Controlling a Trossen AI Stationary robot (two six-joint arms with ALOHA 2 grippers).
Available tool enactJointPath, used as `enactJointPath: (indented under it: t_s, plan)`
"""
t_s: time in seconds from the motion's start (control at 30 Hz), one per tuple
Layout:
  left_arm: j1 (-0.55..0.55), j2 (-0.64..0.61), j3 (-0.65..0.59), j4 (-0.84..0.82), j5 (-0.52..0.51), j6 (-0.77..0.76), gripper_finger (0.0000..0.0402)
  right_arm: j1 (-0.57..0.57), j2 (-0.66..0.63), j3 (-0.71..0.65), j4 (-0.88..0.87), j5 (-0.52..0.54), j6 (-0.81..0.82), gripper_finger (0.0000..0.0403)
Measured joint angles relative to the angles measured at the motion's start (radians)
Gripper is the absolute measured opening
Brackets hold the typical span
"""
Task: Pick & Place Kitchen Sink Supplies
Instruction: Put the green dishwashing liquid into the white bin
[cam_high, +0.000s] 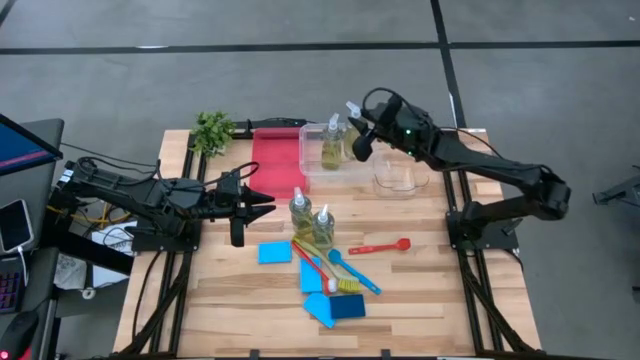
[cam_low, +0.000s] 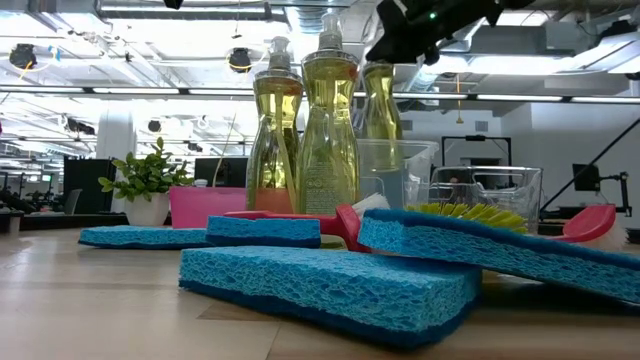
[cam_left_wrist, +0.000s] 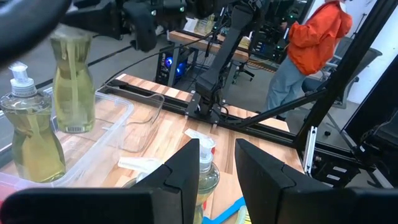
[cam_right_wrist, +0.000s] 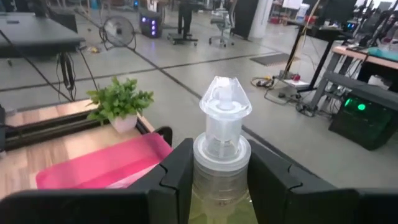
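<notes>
— How many supplies can you count?

— Four small clear bottles of yellow-green liquid: two standing mid-table (cam_high: 310, 218), one in the clear plastic bin (cam_high: 322, 166), one (cam_right_wrist: 222, 158) held over that bin. Four flat blue sponges (cam_high: 274, 252) and a few thin utensils, red (cam_high: 380, 246), blue (cam_high: 354, 271) and yellow-bristled (cam_high: 349, 285), lie near the front.

— And the arms?

— The right gripper (cam_right_wrist: 217, 165) reaches across the bins, its fingers clamped on the raised bottle's neck. The left gripper (cam_high: 262, 203) hovers beside the two standing bottles, fingers parted and holding nothing.
</notes>
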Motion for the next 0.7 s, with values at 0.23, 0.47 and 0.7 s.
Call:
enactJointPath:
  t_s: [0.23, 0.47, 0.7]
  plan:
    - [0.0, 0.0, 0.0, 0.0, 0.0, 0.0, 0.0104, -0.001, 0.054, 0.0, 0.001, 0.002, -0.037, 0.0109]
    - [0.0, 0.0, 0.0, 0.0, 0.0, 0.0, 0.0104, -0.012, 0.113, 0.0, 0.002, 0.001, -0.034, 0.0113]
    - [0.0, 0.0, 0.0, 0.003, 0.0, 0.0, 0.0104, -0.011, 0.17, 0.0, -0.004, 0.001, -0.034, 0.0115]
